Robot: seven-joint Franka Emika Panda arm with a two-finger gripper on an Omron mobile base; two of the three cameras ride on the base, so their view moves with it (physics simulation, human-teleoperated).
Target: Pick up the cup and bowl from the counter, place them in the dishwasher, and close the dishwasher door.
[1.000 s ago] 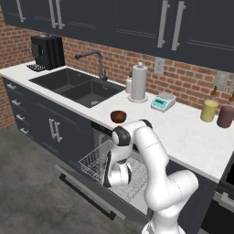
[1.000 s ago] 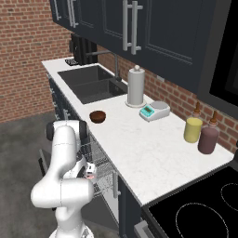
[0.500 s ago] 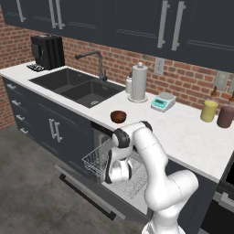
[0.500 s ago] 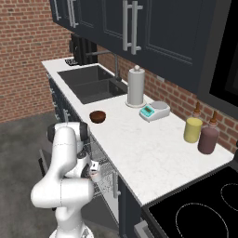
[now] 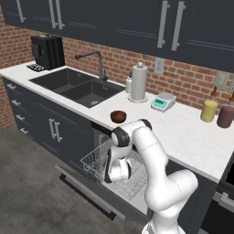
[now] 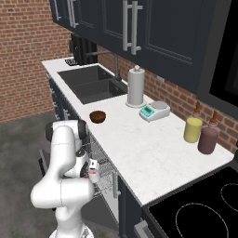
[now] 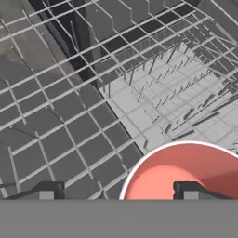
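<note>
Along the brick back wall runs the counter (image 5: 183,132), a long white speckled slab with a thin edge, set over dark flat-fronted cabinets with slim silver handles. A dark double sink (image 5: 77,87) with a curved dark tap (image 5: 93,61) is sunk into its left part, and a black coffee machine (image 5: 47,51) stands at the far left end. Upper cabinets (image 5: 137,23) in the same dark finish hang above the red brick. A white paper-towel roll (image 5: 138,82) stands upright near the wall, with a small teal kitchen scale (image 5: 163,102) beside it. Further right, a yellow bottle (image 5: 209,110) and a maroon bottle (image 5: 226,116) stand next to each other.

The bowl (image 5: 118,116), small, round and dark brown like wood, sits near the counter's front edge, just above the dishwasher (image 5: 98,160). Its white wire rack (image 7: 153,79) is pulled out, a grid of thin rods with rows of short tines, over the lowered dark grey dishwasher door (image 5: 87,189).

The white arm bends down into the rack. In the hand view the gripper (image 7: 118,191) has its two dark fingertips set wide apart, holding nothing. The cup (image 7: 186,172), white-rimmed with a smooth red-pink inside, sits in the rack just below the hand, with one fingertip over its opening; in the right base view it shows beside the arm's wrist.
</note>
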